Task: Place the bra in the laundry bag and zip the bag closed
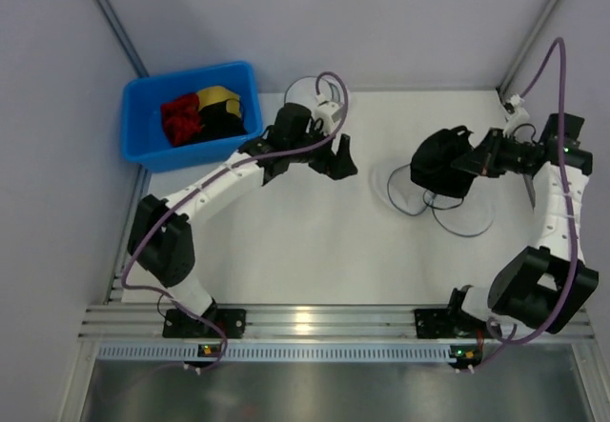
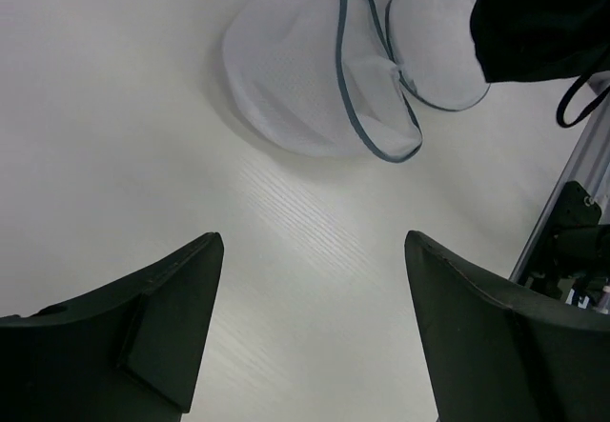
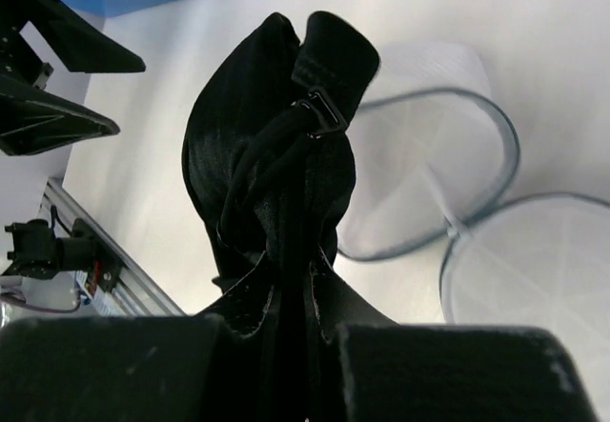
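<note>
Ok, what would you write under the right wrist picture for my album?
Right gripper shut on the black bra, open mesh laundry bag lying behind it.

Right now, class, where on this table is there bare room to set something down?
Free: the table between left gripper, laundry bag and near rail. Crowded: right side, where the right gripper holds the bra over the bag; blue bin at the far-left corner.

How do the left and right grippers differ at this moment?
The left gripper has its jaws wide apart and holds nothing; the right gripper has its jaws shut on the bra. The left gripper hangs over the table, apart from the laundry bag; the right gripper holds the bra right by it. Both face the bag.
</note>
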`<state>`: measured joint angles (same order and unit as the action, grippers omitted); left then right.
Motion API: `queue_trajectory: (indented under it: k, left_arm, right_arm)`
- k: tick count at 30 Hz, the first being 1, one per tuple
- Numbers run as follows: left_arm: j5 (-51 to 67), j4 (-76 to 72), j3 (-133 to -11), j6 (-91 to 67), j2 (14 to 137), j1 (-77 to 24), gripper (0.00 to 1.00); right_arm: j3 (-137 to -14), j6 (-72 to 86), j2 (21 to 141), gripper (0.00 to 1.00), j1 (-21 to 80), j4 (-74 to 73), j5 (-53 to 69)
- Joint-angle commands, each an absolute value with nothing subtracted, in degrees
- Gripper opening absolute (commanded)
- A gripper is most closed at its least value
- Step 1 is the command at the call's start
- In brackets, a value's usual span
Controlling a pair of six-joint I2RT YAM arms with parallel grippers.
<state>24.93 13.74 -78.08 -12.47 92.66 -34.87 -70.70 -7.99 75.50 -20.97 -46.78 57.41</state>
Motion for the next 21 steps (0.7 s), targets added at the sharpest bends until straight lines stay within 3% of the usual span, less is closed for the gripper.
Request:
queue_trajectory:
  k: [1, 8, 21]
  left_arm:
    - [22.4, 12.2, -82.3, -11.5, 97.3, -39.0, 0.79]
    - [22.1, 12.6, -92.6, -12.1, 110.0, -42.8, 0.68]
    - [27.3, 12.1, -106.5, -14.1, 124.4, -44.4, 0.63]
  right_arm:
    - [-75.7, -27.6, 76.2, 0.00, -27.1, -67.8, 59.9]
    - [-75.6, -43.4, 82.2, 0.00, -31.2, -81.3, 56.9]
    - [-74.0, -42.9, 86.4, 0.00, -30.4, -79.6, 53.3]
